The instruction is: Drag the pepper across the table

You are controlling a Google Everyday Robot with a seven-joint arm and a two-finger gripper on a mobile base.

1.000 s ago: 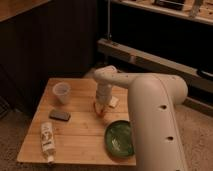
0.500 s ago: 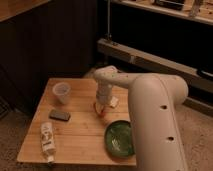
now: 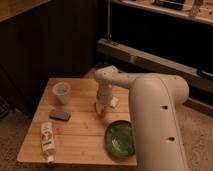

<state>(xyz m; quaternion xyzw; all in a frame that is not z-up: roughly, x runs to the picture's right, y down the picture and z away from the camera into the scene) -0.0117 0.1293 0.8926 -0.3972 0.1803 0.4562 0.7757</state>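
Note:
The pepper (image 3: pixel 102 112) is a small red-orange thing lying on the light plank table (image 3: pixel 80 127), near its middle right. My gripper (image 3: pixel 101 106) hangs straight down over it from the white arm, its tip right at the pepper and partly hiding it. A pale square packet (image 3: pixel 114 102) lies just right of the gripper.
A clear plastic cup (image 3: pixel 61 92) stands at the table's back left. A dark flat phone-like object (image 3: pixel 59 115) lies in front of it. A white bottle (image 3: pixel 47 140) lies at the front left. A green plate (image 3: pixel 119 140) sits at the front right, under my arm's white body (image 3: pixel 157 125).

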